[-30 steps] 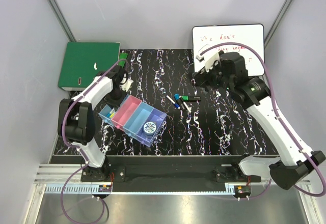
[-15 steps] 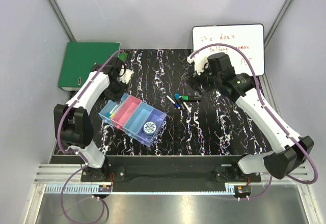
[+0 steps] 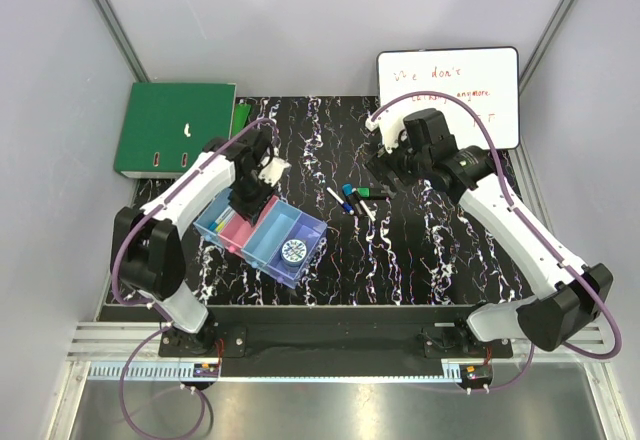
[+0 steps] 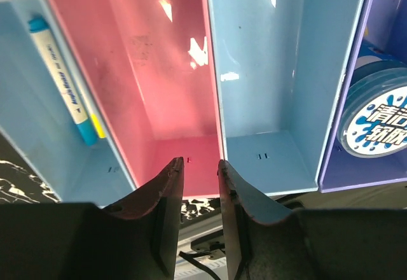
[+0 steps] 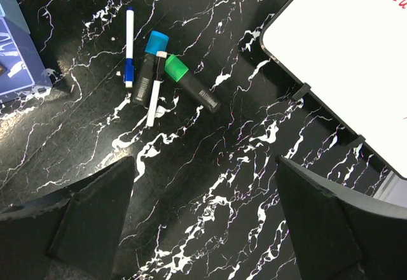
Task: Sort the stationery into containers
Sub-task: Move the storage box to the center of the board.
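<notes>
Black marbled desk [image 3: 400, 260]. Left jaws have swung from the end light blue bin to above the pink bin [image 4: 127, 70], slightly parted, empty. Right of the bins [image 3: 272, 230], right jaws now hover wide, empty, over loose pens [image 5: 152, 76]: pickup looks next.

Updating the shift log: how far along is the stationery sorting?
Done: a blue-capped marker lies in the end light blue bin, the round tin in the purple bin. In hand: nothing; the left tool hovers over the row of bins, the right tool is open. Left: four markers on the table.
</notes>
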Controlling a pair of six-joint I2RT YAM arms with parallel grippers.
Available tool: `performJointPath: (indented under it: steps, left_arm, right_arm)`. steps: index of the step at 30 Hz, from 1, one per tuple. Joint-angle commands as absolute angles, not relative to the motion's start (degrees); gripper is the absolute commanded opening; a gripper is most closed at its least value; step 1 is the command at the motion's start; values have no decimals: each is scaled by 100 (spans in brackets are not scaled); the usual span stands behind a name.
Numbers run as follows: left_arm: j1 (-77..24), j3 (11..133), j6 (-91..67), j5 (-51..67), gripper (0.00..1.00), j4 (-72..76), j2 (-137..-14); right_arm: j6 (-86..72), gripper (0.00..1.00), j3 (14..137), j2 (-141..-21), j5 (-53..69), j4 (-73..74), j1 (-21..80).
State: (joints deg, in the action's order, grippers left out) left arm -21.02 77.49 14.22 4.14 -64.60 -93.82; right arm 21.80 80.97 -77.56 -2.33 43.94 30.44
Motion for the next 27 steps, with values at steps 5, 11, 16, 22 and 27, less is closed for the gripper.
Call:
performJointPath:
  steps: [5, 11, 16, 22, 27]
  left_arm:
    - [-2214, 7515, 1169, 668, 33, -6302, -9404]
    - [-2425, 7400, 1107, 782, 33, -6135, -9554]
    - [-2470, 7392, 1046, 826, 33, -6065, -9694]
    - [-2470, 7462, 1055, 616, 33, -5924, -9940]
    - [-2470, 7672, 1037, 571, 33, -5932, -9932]
  right_arm:
    - [2162, 99, 8271, -7594, -378, 4166, 3094]
    - [2136, 99, 8262, -7506, -430, 4131, 3103]
    - [2136, 99, 8297, -7462, -439, 4122, 3103]
    - [2083, 99, 8323, -7400, -404, 4122, 3103]
    - [2109, 99, 8271, -7374, -431, 4122, 3103]
